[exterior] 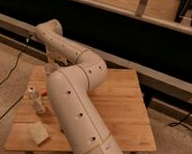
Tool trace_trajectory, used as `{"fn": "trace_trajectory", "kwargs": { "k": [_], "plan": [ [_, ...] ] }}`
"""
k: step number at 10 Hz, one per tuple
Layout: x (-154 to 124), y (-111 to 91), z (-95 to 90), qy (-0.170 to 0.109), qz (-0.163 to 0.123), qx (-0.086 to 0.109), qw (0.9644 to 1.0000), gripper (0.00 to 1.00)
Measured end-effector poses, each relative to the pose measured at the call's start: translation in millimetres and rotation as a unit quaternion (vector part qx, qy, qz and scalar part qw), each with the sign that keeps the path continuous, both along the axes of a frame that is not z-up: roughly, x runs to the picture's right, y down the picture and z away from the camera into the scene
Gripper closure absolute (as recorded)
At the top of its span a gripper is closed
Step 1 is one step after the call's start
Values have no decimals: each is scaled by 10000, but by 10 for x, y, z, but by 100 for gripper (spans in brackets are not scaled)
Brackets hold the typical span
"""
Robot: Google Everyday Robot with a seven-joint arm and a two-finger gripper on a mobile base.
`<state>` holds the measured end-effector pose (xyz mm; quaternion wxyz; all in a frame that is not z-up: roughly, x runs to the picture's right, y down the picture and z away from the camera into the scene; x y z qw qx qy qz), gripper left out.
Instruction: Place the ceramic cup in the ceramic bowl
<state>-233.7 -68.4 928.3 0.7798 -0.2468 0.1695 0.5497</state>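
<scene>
You are looking at the arm (pixel 79 105) filling the middle of the view. It is rising from the lower edge, bending at a thick elbow above the wooden worktop (pixel 120 106) and reaching back toward the left of the view. There the end effector (pixel 52 64) is hanging down from the wrist over the far left part of the worktop. It is partly open, but you cannot tell whether it is gripping anything. The arm is standing in the way of much of the left and centre of the worktop, and only part of a pale cup or bowl is showing below the end effector, so you cannot tell where both are lying. Near the left edge a white bottle-shaped object (pixel 35 101) is standing upright. A pale block (pixel 38 132) is lying nearer the front corner, apart from the bottle. A dark cable (pixel 6 79) is trailing across the floor on the left, and a long grey rail (pixel 154 78) is running behind the worktop.
</scene>
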Motion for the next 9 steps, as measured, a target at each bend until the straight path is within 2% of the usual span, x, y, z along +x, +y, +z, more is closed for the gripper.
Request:
{"fn": "trace_trajectory", "kwargs": {
  "k": [2, 3, 5, 6, 7, 9],
  "plan": [
    [35, 228, 135, 40, 28, -258, 9997, 36],
    [68, 344, 203, 68, 51, -383, 9992, 42],
    [117, 553, 324, 94, 100, -598, 9981, 62],
    [102, 591, 345, 48, 125, -646, 9978, 72],
    [53, 548, 332, -49, 135, -606, 9981, 84],
    [-100, 312, 188, -359, 123, -388, 9985, 99]
  ]
}}
